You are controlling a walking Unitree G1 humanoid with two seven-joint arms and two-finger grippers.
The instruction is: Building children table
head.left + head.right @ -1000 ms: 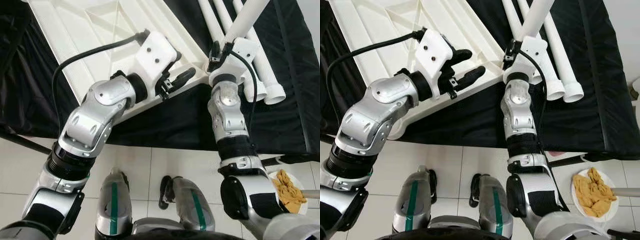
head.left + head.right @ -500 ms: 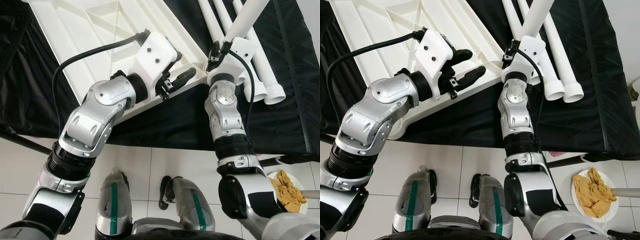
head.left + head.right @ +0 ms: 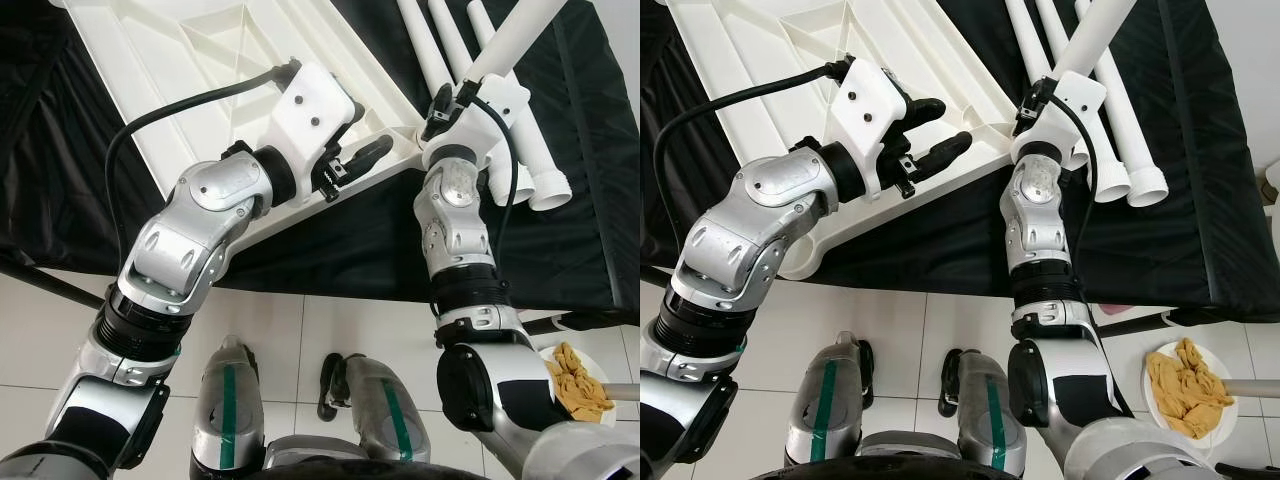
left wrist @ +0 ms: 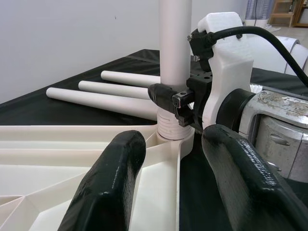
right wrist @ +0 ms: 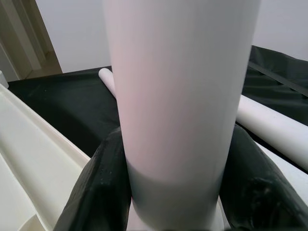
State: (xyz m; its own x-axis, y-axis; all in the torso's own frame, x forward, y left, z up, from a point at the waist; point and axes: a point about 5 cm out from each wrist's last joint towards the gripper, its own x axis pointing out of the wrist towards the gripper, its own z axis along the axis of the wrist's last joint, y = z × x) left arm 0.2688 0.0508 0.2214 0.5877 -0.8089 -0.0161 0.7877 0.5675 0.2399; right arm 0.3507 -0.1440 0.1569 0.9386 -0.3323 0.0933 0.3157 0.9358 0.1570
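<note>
One leg (image 4: 174, 62) stands in the corner socket (image 4: 174, 135) of the upturned tabletop (image 3: 190, 60), gripped low by the right gripper (image 4: 179, 103), fingers clamped round it. Risk, as I judge it: the leg looks barely seated, so any sideways lean from the wrist could cross-thread or jam it, or lever the tabletop across the black cloth (image 3: 330, 250). Left gripper (image 3: 352, 165) sits at that same corner, fingers spread wide over the rim and holding nothing, so the tabletop is poorly braced if it shifts. Right forearm rises near-vertical; left elbow is bent, forearm angling in. Beyond, three spare legs (image 3: 1110, 130) lie side by side on the cloth.
</note>
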